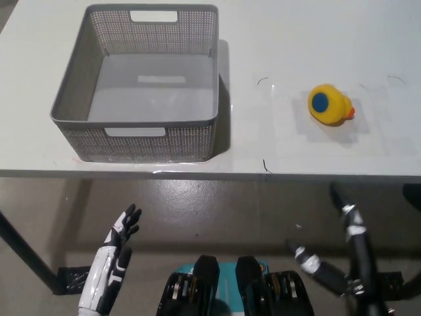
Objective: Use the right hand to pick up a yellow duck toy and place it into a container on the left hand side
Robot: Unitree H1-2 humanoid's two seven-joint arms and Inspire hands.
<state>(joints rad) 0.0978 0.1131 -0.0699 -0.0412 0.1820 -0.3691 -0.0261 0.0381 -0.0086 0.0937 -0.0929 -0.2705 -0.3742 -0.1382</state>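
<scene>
A yellow duck toy [330, 105] with a blue spot and an orange beak lies on its side at the right of the white table [276, 151]. A grey mesh basket [141, 135] stands on the table's left and holds nothing. My black right hand [348, 260] hangs below the table's front edge at the lower right, open with its fingers spread, well short of the duck. My white left hand [113, 253] rests at the lower left, below the basket and off the table, open.
The table's front edge [210, 176] runs across the middle of the view, with grey floor [217, 210] beneath it. A dark table leg [23, 253] slants at the lower left. Bare tabletop separates basket and duck.
</scene>
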